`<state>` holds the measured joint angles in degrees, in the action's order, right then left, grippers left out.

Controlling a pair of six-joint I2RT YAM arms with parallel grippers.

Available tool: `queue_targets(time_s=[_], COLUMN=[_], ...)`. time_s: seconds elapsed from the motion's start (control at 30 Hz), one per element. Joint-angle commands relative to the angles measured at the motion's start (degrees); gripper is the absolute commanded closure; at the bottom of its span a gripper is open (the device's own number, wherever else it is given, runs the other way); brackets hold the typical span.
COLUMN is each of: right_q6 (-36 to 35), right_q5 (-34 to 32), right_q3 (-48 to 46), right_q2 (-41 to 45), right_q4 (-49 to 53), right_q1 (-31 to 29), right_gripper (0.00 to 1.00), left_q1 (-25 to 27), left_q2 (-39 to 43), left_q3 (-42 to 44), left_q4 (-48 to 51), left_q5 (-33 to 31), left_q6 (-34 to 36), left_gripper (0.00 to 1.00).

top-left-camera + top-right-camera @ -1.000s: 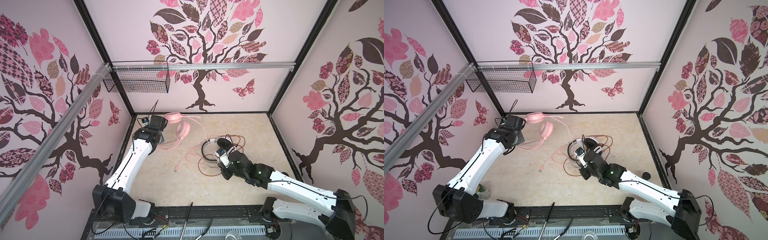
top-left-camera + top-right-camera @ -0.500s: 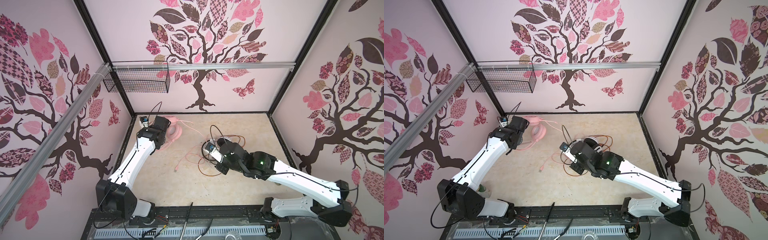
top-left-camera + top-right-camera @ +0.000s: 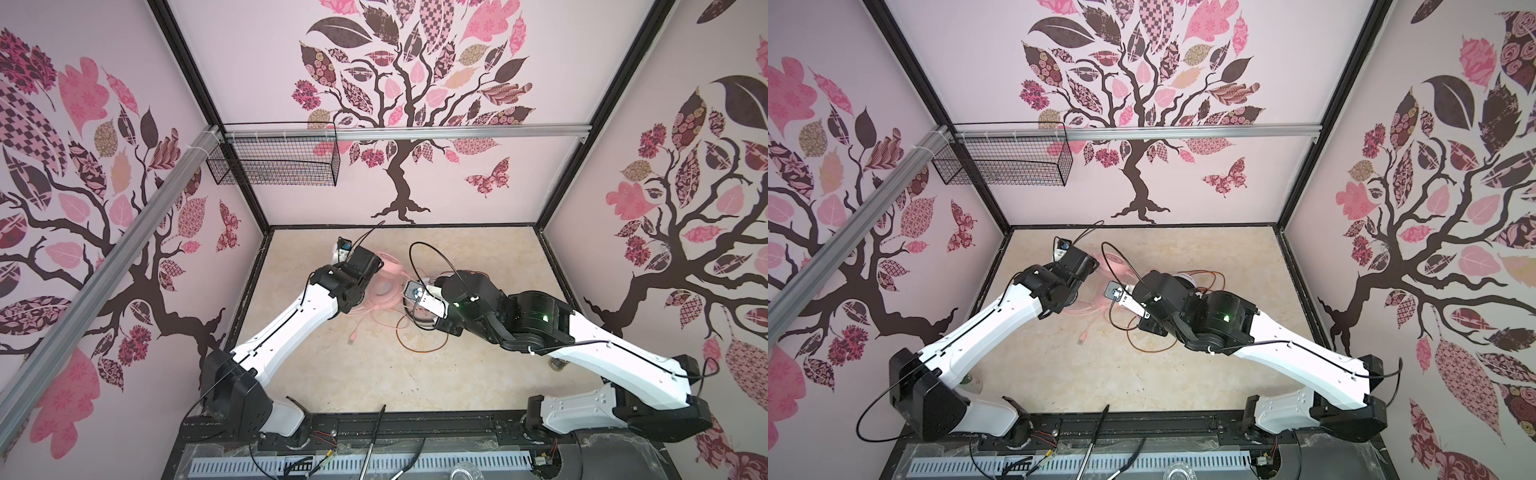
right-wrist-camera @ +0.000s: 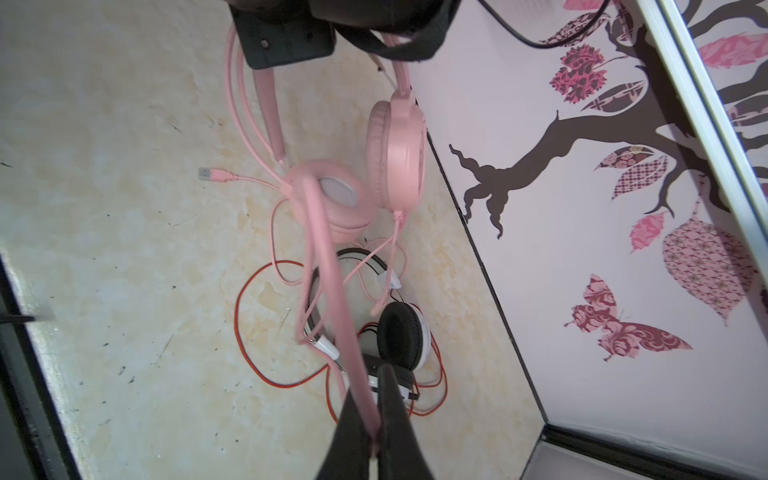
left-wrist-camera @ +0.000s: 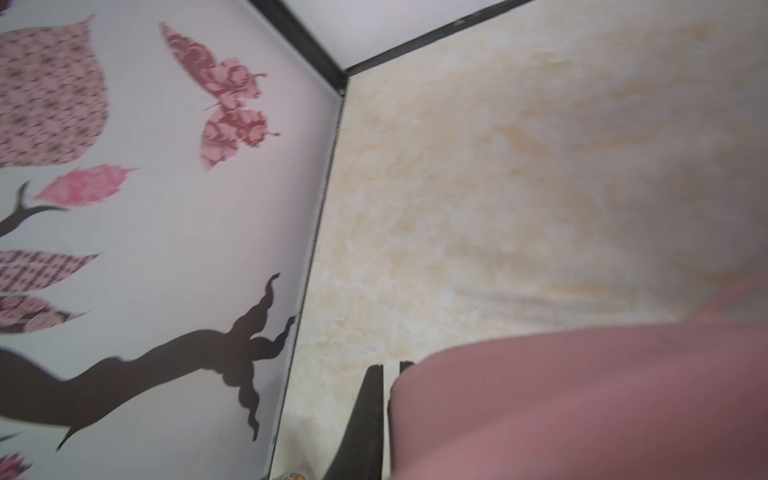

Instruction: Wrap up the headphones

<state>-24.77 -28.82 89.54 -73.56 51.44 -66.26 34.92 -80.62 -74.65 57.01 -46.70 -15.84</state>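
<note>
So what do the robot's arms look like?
There are two arms, and they match. The left arm and the right arm have long, smooth white shells with chunky black joints between them. Little green lights glow on the right one. Thin black cables loop off the wrists. At the tips, the fingers are black and pointy.

Left gripper [image 5: 388, 368] has carried the pale pink over-ear wired headset [image 3: 385, 287] from the rear-left corner toward the middle, right gripper [image 4: 371, 388] risen and swung left, away from the white-and-black headset with black earpads [image 4: 402, 337], thin pink cord [image 4: 328, 266] now stretched up to it.
</note>
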Motion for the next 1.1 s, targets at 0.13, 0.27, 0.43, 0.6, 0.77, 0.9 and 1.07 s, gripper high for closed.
queue_targets(time_s=[0.13, 0.27, 0.43, 0.6, 0.77, 0.9, 1.07], right_q6=[-1.09, 0.9, 3.59, 5.04, 6.18, 4.6, 0.71], right_q5=[-8.03, -7.36, -4.64, -1.61, 0.53, -2.01, -3.27], right_q3=[1.97, -0.03, 1.07, 2.35, 1.94, 1.12, 1.95], right_q2=[-0.18, 0.88, 0.48, 0.52, 1.33, 0.82, -1.16], right_q4=[3.66, 4.02, 5.73, 6.86, 6.25, 4.66, 0.91], right_q1=[0.42, 0.43, 0.42, 0.43, 0.43, 0.42, 2.91], right_gripper=[1.0, 1.0, 1.0, 1.0, 1.0, 1.0, 1.0], left_q1=[0.5, 0.48, 0.42, 0.42, 0.42, 0.46, 1.56], left_q2=[12.26, 16.22, 16.73, 16.46, 15.44, 17.29, 19.76], left_q3=[5.09, 5.9, 4.92, 4.91, 4.3, 5.79, 7.53], left_q4=[-5.1, -3.39, 0.49, 1.58, 1.6, -1.15, -2.05], left_q5=[6.86, 6.98, 1.54, -5.55, -4.74, 5.78, 19.01], left_q6=[6.18, 5.97, 3.9, 0.39, 0.1, 3.76, 5.26], left_gripper=[1.0, 1.0, 1.0, 1.0, 1.0, 1.0, 1.0])
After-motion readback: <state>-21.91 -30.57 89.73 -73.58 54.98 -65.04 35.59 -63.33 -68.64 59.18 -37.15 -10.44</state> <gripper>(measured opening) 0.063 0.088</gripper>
